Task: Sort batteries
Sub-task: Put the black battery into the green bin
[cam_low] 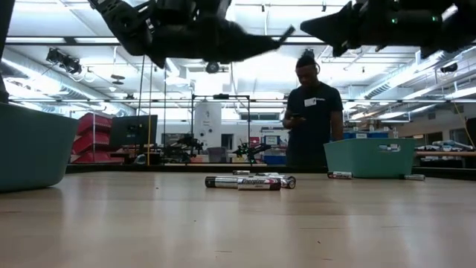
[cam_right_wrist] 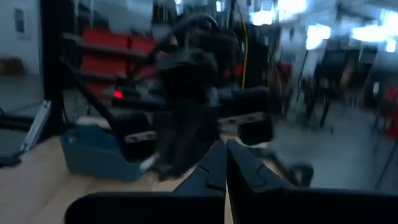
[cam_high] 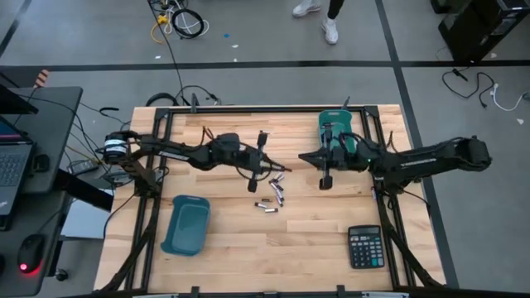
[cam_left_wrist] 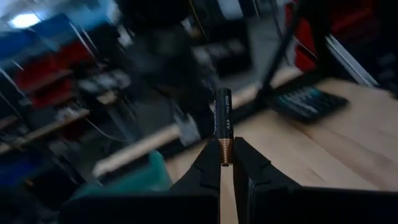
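I see batteries (cam_high: 272, 196) clustered mid-table (cam_high: 248, 257), btwn both hands. Left hand (cam_high: 253, 184) just left of them, pinching one battery (cam_left_wrist: 223, 124); right hand (cam_high: 325, 182) to their right. One bin (cam_high: 186, 224) front-left, other bin (cam_high: 338, 131) back-right, calculator (cam_high: 365, 247) front-right corner.

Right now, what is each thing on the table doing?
Left gripper: shut on a battery, lifted off the table.
Right gripper: shut, empty, raised above the table.
Loose batteries: lying flat in a small cluster mid-table.
Near bin: upright, empty.
Far bin: upright, partly under the right arm; contents hidden.
Calculator: lying flat, untouched.
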### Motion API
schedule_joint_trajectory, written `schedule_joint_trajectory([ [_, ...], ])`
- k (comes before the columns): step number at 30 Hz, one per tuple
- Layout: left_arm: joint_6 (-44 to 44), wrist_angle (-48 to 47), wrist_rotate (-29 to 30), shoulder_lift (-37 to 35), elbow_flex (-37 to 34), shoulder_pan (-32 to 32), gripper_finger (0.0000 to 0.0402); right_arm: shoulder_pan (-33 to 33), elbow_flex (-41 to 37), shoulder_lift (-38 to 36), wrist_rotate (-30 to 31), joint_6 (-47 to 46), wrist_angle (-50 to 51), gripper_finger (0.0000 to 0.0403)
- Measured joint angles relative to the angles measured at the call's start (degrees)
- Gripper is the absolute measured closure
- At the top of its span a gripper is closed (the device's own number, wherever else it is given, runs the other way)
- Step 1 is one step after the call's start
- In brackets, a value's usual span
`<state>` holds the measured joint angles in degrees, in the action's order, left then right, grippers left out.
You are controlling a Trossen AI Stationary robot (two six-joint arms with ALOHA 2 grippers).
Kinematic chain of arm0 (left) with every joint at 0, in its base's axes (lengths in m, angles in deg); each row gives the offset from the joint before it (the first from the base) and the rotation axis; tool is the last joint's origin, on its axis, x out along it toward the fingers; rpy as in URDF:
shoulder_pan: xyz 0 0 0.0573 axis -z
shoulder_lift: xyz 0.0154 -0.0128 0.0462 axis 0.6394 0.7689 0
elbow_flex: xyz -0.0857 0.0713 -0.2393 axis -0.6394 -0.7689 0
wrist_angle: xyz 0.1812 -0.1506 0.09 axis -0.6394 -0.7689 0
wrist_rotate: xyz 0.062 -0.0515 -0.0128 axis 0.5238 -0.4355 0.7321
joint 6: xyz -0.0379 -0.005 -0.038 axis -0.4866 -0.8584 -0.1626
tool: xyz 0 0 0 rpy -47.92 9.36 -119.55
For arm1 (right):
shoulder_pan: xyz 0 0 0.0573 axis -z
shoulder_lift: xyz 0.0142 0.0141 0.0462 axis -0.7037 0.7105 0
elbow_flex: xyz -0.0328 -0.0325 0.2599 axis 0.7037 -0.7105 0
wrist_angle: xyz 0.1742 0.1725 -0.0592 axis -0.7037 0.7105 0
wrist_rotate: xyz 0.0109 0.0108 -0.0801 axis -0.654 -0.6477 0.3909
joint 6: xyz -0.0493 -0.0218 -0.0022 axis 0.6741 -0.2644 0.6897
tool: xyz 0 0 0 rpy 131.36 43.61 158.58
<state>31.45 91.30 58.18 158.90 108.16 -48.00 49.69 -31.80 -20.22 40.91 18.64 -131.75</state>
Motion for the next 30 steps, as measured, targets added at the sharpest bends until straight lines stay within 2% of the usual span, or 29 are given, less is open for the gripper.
schedule_joint_trajectory([
  [3, -0.52, 3.46, -0.50, 0.07, 0.04, -0.41, 0.0396, -1.66, -2.04, 3.88, -0.77, 3.89, -9.46, 0.0400],
  [8, -0.69, 3.38, -0.66, 0.20, 0.02, -0.36, 0.0396, -3.97, -2.68, 9.28, -0.57, 7.94, -18.08, 0.0387],
  [15, -2.25, 5.64, -0.05, 0.22, 0.02, -0.04, 0.0396, -6.37, -2.61, 15.02, -0.50, 11.65, -26.31, 0.0331],
  [18, -2.28, 5.69, 0.32, 0.22, 0.02, -0.12, 0.0396, -6.51, -2.58, 17.17, 2.68, 11.52, -30.93, 0.0303],
  [24, -3.94, 6.57, 3.66, 0.30, 0.02, 0.62, 0.0396, -6.29, 0.16, 22.26, 4.15, 11.31, -32.80, 0.0258],
  [30, -4.17, 10.60, 4.42, 3.04, 0.02, 1.64, 0.0396, -6.37, 4.67, 27.42, 4.11, 11.26, -32.79, 0.0244],
])
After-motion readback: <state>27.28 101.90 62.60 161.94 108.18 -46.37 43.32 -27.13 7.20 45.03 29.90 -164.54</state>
